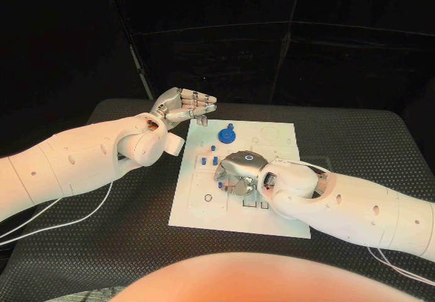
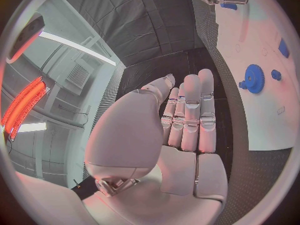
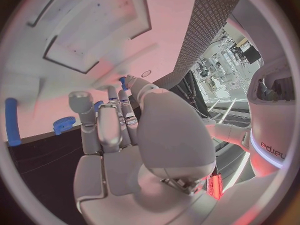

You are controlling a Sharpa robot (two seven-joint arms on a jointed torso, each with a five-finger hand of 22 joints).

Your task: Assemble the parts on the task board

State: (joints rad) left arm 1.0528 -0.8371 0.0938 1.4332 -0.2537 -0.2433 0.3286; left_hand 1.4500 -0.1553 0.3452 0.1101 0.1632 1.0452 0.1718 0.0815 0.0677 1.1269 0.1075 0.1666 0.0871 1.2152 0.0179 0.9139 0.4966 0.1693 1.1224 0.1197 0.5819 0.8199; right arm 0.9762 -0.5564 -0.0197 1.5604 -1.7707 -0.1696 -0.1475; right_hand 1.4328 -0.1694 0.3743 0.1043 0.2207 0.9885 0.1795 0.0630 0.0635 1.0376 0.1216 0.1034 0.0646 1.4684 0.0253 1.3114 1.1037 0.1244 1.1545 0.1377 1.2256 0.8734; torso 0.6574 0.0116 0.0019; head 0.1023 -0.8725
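The white task board (image 1: 213,214) lies in the middle of the table. A blue gear (image 1: 227,134) (image 2: 253,78) (image 3: 62,124) sits near its far edge, and small blue pegs (image 1: 210,161) stand below it. My right hand (image 1: 241,171) (image 3: 125,125) is down over the board's middle, fingers pointing at the surface. Its thumb and a finger close round a small blue part (image 3: 123,81). My left hand (image 1: 187,105) (image 2: 181,130) hovers off the board's far left corner, fingers side by side, holding nothing.
A long blue peg (image 3: 11,121) lies on the board. Empty cut-outs (image 1: 275,135) mark the board's near part. The black table (image 1: 363,138) stretches out on both sides of the board.
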